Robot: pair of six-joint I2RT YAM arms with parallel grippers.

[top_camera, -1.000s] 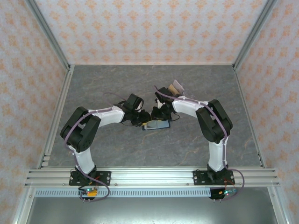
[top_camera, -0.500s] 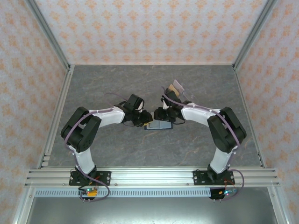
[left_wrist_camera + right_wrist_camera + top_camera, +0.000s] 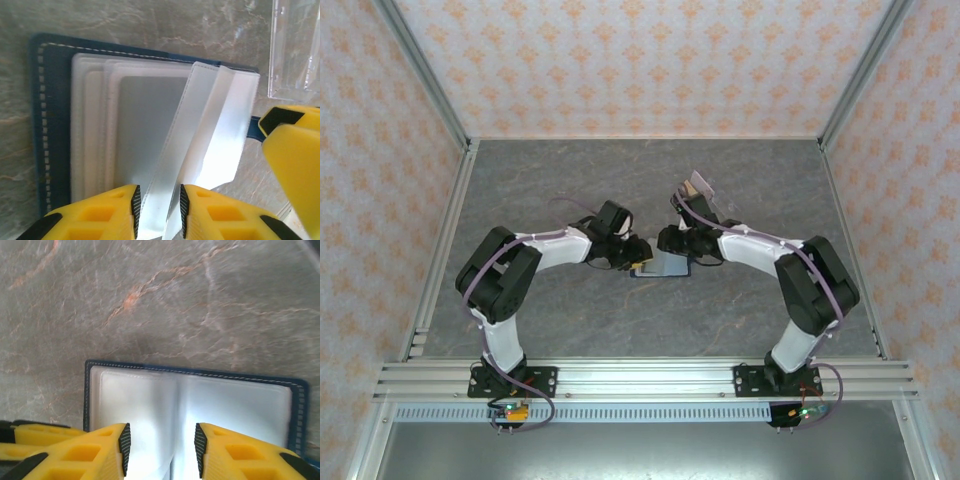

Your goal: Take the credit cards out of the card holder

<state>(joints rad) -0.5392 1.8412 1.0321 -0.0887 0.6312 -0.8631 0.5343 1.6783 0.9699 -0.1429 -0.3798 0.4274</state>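
Note:
The card holder (image 3: 665, 266) lies open on the grey table between both arms, its navy cover (image 3: 50, 125) down and its clear sleeves up. One sleeve leaf (image 3: 200, 130) stands raised, and my left gripper (image 3: 158, 207) is part open around its lower edge; seen from above, the left gripper (image 3: 636, 258) sits at the holder's left end. A grey card (image 3: 145, 130) shows inside the sleeve beneath. Over the holder's middle fold (image 3: 177, 420) my right gripper (image 3: 160, 445) hangs open, holding nothing. A brown-orange credit card (image 3: 696, 187) lies behind the right gripper (image 3: 672, 243).
A see-through box (image 3: 295, 50) lies on the table just past the holder's far end, near the right gripper's yellow finger (image 3: 292, 165). Patterned walls and metal rails (image 3: 445, 260) enclose the table on three sides. Open tabletop lies at the back left and front.
The right arm has swung outward, its elbow moving right, and its jaws have opened wider. The card holder and my left gripper have shifted slightly right.

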